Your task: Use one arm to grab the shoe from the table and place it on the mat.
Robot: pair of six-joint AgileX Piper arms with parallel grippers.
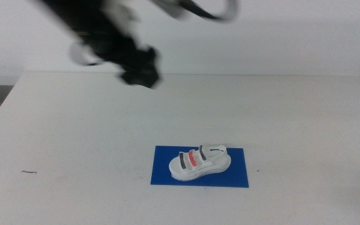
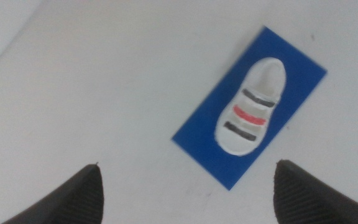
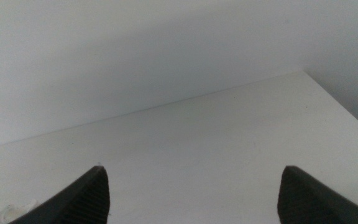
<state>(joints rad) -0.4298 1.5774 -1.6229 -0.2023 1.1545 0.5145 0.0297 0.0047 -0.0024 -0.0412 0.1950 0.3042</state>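
In the middle view the white strapped shoe (image 1: 199, 162) lies on the blue mat (image 1: 200, 166), all of its sole inside the mat's border, toward the near side of the white table (image 1: 74, 137). The left arm (image 1: 99, 31) reaches in blurred from about ten o'clock of the shoe, its left gripper (image 1: 140, 70) raised above the far part of the table, well apart from the shoe and carrying nothing. Bare tabletop lies all around the mat; a small dark speck (image 1: 29, 172) sits well off at nine o'clock. In the left wrist view the left gripper's (image 2: 185, 193) jaws stand wide apart, with shoe (image 2: 252, 107) and mat (image 2: 197, 134) below, clear of both jaws. In the right wrist view the right gripper (image 3: 191, 193) waits with jaws spread wide pointing level across the table (image 3: 216, 149) toward its far edge.
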